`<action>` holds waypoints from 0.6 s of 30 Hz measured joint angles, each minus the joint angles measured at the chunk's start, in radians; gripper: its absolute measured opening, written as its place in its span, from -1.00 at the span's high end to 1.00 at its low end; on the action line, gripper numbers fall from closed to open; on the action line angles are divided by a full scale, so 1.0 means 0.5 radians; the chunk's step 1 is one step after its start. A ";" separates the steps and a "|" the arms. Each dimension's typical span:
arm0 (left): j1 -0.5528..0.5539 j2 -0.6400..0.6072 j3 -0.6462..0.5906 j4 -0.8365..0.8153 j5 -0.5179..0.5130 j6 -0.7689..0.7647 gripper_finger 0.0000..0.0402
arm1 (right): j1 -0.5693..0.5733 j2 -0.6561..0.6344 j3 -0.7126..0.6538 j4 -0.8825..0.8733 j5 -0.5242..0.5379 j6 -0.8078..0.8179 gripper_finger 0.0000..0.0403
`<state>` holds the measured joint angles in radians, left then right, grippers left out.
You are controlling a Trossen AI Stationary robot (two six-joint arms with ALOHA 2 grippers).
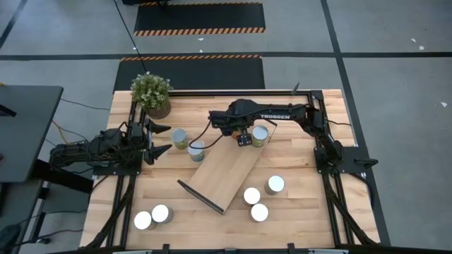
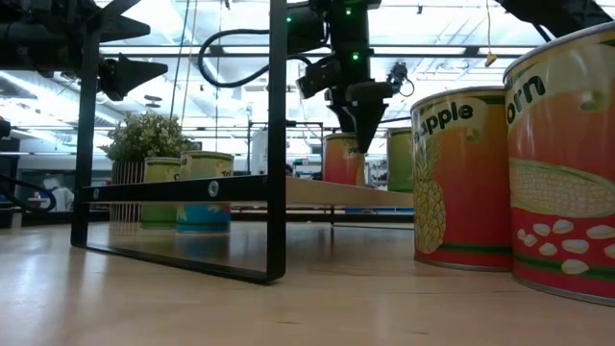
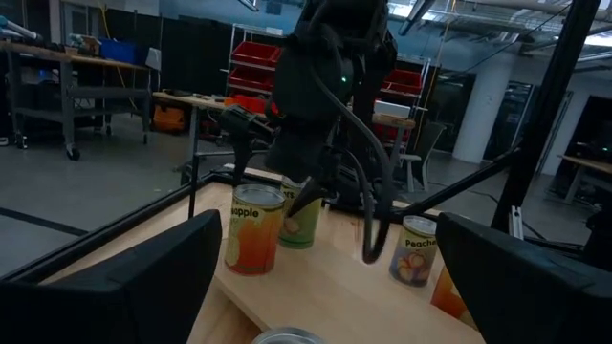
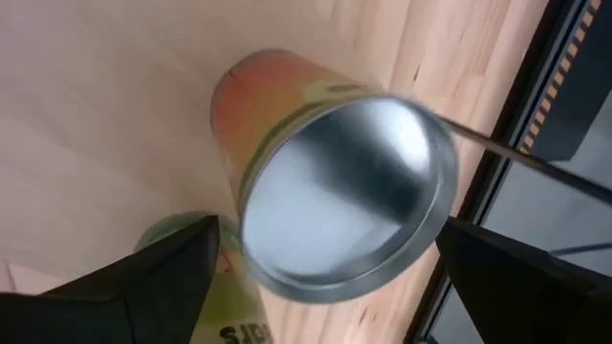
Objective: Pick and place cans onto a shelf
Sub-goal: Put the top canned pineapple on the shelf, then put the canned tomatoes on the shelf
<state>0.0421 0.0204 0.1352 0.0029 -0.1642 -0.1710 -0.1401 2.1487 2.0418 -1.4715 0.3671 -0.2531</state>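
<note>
The wooden worktop [image 1: 296, 212] carries the shelf [image 1: 226, 175], a light-wood board lying at a slant across the middle, one black wire end frame toward the near edge, the other end toward the far edge under the right arm. The potted plant [image 1: 151, 94] stands at the far-left corner.

The right arm reaches in from the right edge along the far side; the right gripper [image 1: 245, 139] hangs over the shelf's far end, jaws spread wide and holding nothing. In its wrist view an orange-labelled can [image 4: 335, 182] stands directly below, between the two dark fingers [image 4: 143, 277], with no contact visible. This can [image 1: 260, 135] stands at the shelf's far end.

The left gripper [image 1: 164, 139] waits near the left edge, jaws released and empty, pointing toward two cans [image 1: 181, 137] just off the shelf's left side.

Three more cans [image 1: 275, 185] cluster on the worktop right of the shelf, toward the near edge; two cans [image 1: 162, 214] stand touching at the near-left corner.
</note>
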 joint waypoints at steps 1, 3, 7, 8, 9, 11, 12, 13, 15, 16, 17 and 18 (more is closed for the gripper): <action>-0.001 0.000 0.000 0.000 0.000 0.001 -0.95 | 0.007 0.000 0.000 -0.024 0.013 0.001 -0.96; 0.000 0.000 0.000 0.000 0.000 0.000 -0.95 | 0.015 -0.008 0.000 -0.063 0.047 0.002 -0.96; 0.000 0.000 0.000 0.000 0.000 0.000 -0.95 | 0.020 -0.030 0.046 -0.089 0.092 0.033 -0.96; -0.001 0.000 0.000 0.002 0.000 -0.001 -0.95 | 0.022 -0.032 0.075 -0.091 0.094 0.038 -0.96; 0.000 0.000 0.000 0.002 0.000 0.000 -0.95 | 0.025 -0.032 0.112 -0.096 0.095 0.044 -0.96; 0.000 0.000 0.000 0.002 -0.001 -0.007 -0.95 | 0.031 -0.032 0.193 -0.123 0.096 0.049 -0.96; -0.001 0.000 0.000 0.003 0.000 -0.010 -0.95 | 0.036 -0.033 0.229 -0.113 0.096 0.049 -0.96; 0.000 0.000 0.000 0.002 0.000 -0.012 -0.95 | 0.040 -0.035 0.259 -0.086 0.095 0.045 -0.96; 0.000 0.000 0.000 0.002 0.000 -0.009 -0.95 | 0.047 -0.037 0.293 0.015 0.054 0.011 -0.96; 0.000 0.000 0.000 0.001 0.000 -0.004 -0.95 | 0.052 -0.037 0.301 0.073 0.018 -0.021 -0.96; -0.001 0.000 0.000 0.000 0.000 -0.002 -0.95 | 0.059 -0.037 0.301 0.127 -0.006 -0.063 -0.96; -0.001 0.000 0.000 0.001 0.000 -0.002 -0.95 | 0.067 -0.037 0.301 0.180 -0.018 -0.103 -0.96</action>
<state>0.0418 0.0204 0.1352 0.0033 -0.1642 -0.1719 -0.1068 2.1304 2.1925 -1.3817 0.3582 -0.3047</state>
